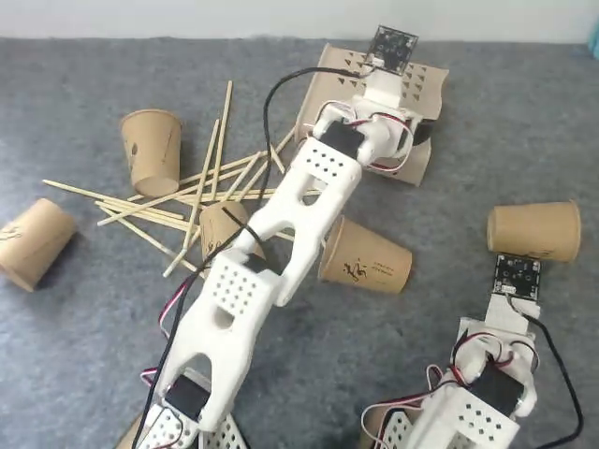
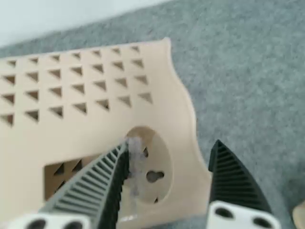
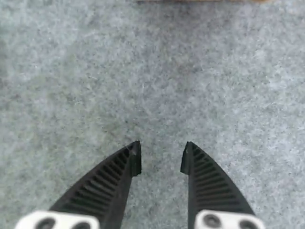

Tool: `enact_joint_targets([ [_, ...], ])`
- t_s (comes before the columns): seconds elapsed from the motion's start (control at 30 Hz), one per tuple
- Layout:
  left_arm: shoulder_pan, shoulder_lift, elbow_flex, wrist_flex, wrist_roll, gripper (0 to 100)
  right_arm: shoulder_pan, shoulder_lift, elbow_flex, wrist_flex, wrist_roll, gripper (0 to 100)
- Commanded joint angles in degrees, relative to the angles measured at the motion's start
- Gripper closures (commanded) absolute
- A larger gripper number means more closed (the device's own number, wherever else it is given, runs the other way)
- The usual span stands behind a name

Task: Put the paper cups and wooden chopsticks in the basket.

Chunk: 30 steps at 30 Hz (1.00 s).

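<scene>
Cup [image 1: 533, 230] lies on its side just ahead of the spread, empty right pincer [image 3: 161, 145], long axis crosswise, while the spread left pincer [image 2: 170, 144] hangs at the basket [image 2: 95, 90] wall.

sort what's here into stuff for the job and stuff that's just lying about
For the job:
paper cups
wooden chopsticks
basket

Not part of it:
grey mat under everything
</scene>
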<state>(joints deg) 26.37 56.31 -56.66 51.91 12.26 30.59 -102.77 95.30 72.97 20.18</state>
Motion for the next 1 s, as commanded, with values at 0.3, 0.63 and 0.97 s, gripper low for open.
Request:
enact_joint_targets([
  [0.3, 3.4, 14.2, -21.6, 7.7, 0.5, 73, 0.6, -1.1, -1.3, -1.1, -0.7, 84.3],
  [0.63, 3.7, 16.1, -21.9, 7.8, -3.6, 100, 0.6, -1.1, -1.3, -1.0, -0.7, 84.3],
  [0.97, 4.1, 16.0, -39.8, 19.8, 1.4, 99, 0.7, -1.2, -1.3, -0.8, -0.7, 84.3],
])
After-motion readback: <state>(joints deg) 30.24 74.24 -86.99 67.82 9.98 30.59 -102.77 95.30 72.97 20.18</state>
